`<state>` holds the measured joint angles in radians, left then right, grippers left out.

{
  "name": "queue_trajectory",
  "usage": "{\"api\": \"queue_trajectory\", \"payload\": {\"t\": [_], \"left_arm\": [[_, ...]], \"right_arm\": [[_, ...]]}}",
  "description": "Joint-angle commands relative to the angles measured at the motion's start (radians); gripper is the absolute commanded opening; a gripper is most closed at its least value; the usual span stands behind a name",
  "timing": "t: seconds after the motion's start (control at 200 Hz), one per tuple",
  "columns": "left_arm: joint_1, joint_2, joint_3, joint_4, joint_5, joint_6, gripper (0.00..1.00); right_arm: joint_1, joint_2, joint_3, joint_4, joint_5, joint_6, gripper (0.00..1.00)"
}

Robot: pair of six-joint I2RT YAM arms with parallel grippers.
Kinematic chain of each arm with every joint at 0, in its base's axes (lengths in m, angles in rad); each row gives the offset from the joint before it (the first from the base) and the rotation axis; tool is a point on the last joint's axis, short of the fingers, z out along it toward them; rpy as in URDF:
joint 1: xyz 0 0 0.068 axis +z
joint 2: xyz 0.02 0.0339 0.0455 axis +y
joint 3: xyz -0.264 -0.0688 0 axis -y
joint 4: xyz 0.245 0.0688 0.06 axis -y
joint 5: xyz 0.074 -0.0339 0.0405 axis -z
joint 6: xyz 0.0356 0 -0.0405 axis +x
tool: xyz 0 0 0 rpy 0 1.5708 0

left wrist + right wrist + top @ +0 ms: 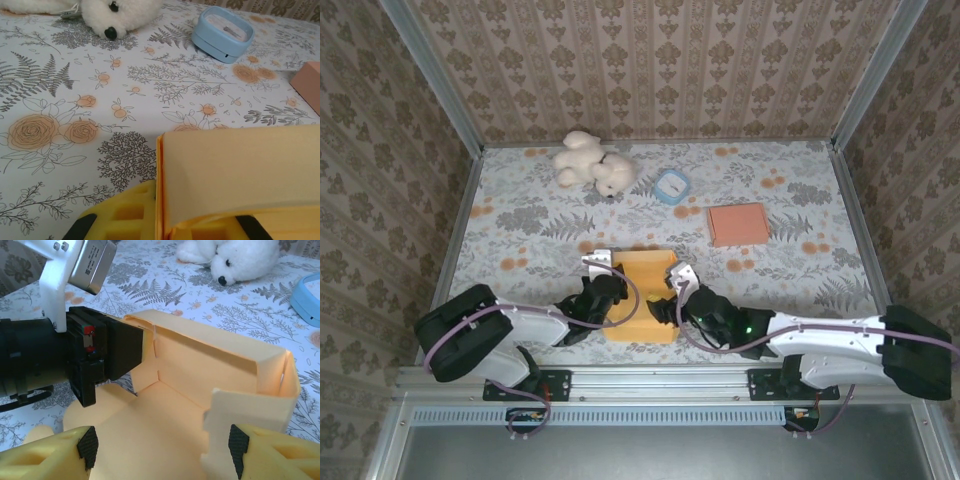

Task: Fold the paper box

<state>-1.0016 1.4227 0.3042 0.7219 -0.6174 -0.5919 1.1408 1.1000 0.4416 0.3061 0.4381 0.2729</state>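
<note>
The paper box (642, 292) lies on the flowered worktop (520, 230), on my side of the white plush bear (592, 165) and well apart from it. It is pale yellow-orange card, half formed into an open tray. It has a flat floor, thin walls standing along sharp creases, and a loose flap upright at the back right corner. My left hand (135, 347) is closed on the side wall nearer the bear, pinching the card between its fingers close to the wall's top edge. My right hand (162, 447) is at the side of the box farther from the bear. Its fingers are spread wide over the floor of the box, with the loose flap just inside one of them, and it has hold of nothing. I judge the card to be very light, thin and springy. It should bend readily at its creases, but it would dent or crumple under a hard squeeze, and it would probably slide on the cloth unless one hand anchors it. The best place to hold looks like a wall or flap edge beside a crease, gripped gently.
</note>
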Motion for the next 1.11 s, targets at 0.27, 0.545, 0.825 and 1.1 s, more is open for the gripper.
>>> {"api": "queue_trajectory", "payload": {"t": [0.27,0.545,0.825,1.1], "left_arm": [[-0.008,0.03,-0.003,-0.049,0.07,0.012,0.07],[-0.009,0.03,-0.005,-0.042,0.079,0.017,0.07],[-0.011,0.031,-0.005,-0.041,0.077,0.015,0.07],[-0.013,0.032,-0.005,-0.041,0.077,0.012,0.07]], "right_arm": [[-0.13,-0.329,-0.152,-0.209,0.004,0.02,0.66],[-0.257,-0.312,-0.161,-0.137,-0.222,-0.034,0.6],[-0.281,-0.145,-0.113,-0.015,-0.257,-0.049,0.57],[-0.281,-0.068,-0.089,0.052,-0.274,-0.043,0.49]]}}
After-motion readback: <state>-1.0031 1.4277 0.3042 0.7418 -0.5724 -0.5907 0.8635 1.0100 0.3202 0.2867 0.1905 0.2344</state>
